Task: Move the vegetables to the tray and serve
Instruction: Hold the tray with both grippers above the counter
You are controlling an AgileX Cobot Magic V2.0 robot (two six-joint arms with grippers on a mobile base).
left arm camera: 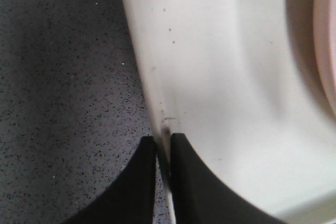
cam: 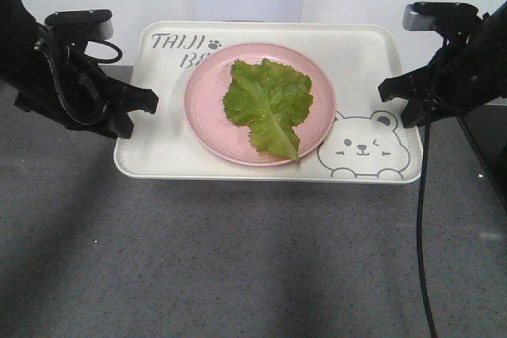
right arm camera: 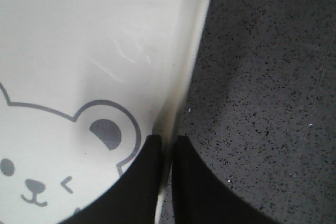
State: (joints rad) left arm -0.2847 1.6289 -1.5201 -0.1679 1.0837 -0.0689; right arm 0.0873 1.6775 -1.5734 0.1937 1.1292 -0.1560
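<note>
While the tray is held above the dark speckled surface, its two short edges are gripped by the tools. The left tool is seen at the tray's left rim; in the left wrist view its fingers are pressed together on the rim, one finger outside over the surface and one inside over the tray floor. The right tool is placed at the right rim, just above the bear drawing; in the right wrist view its fingers are likewise pinched on the rim, with the bear's ear just beside the inner finger. A round pink plate is set in the middle of the tray, partly covering the grey lettering. The lettuce is laid flat on the plate, its pale rib pointed toward the near edge, and is touched by neither tool.
</note>
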